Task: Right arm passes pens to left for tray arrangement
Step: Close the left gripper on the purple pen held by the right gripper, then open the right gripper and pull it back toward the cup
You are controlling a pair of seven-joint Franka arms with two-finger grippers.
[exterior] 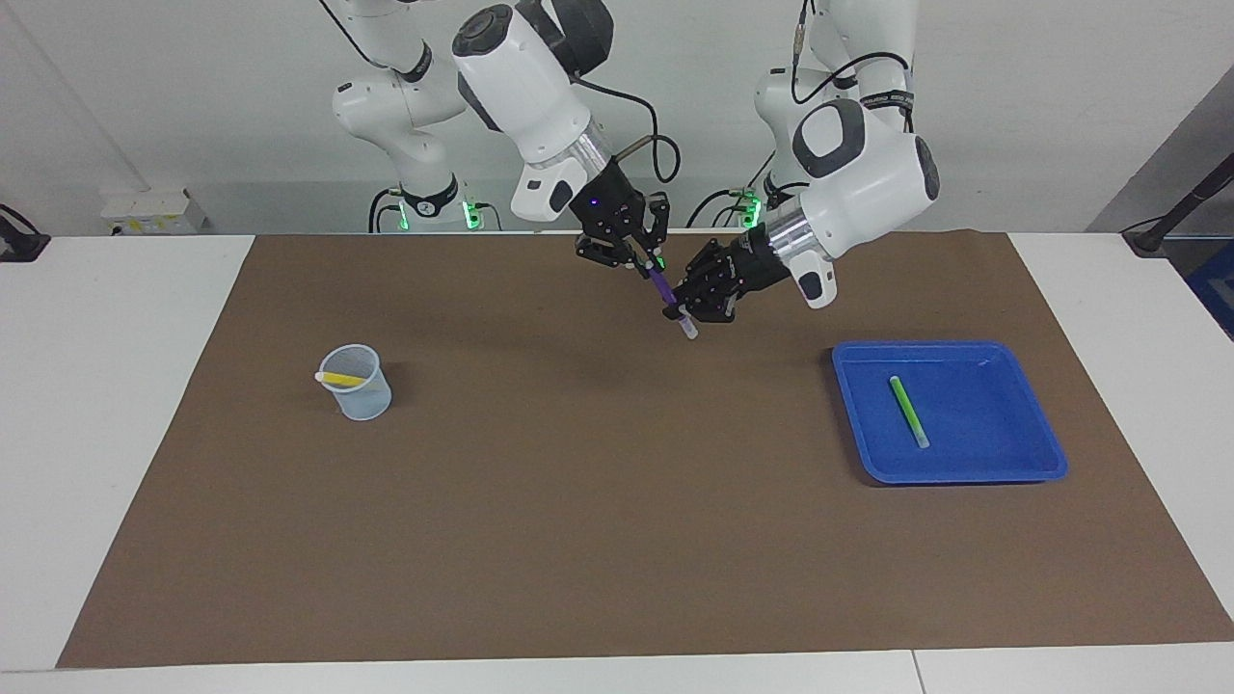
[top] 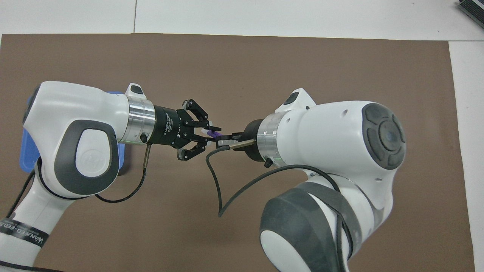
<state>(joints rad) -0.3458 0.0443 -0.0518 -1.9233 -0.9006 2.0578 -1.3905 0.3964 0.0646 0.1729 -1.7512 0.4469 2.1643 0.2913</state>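
The facing view shows the purple pen [exterior: 667, 293] up in the air, slanting down, over the brown mat [exterior: 617, 540] near the robots' end of the table. The right gripper [exterior: 640, 263] pinches its top end. The left gripper [exterior: 686, 310] has its fingers shut on the low end, just above the pale tip. So both grippers hold the one pen.

I think this is the hand-over. To do it well, the left gripper should keep a firm pinch first. Then the right gripper should let go slowly and pull straight away, so the pen does not twist or drop.

The green pen [exterior: 908, 411] lies in the blue tray [exterior: 1046, 445], toward the left arm's end. The yellow pen [exterior: 341, 379] sits in the small cup [exterior: 364, 400], toward the right arm's end. The table [exterior: 106, 405] is white, and the wall [exterior: 193, 96] is pale.
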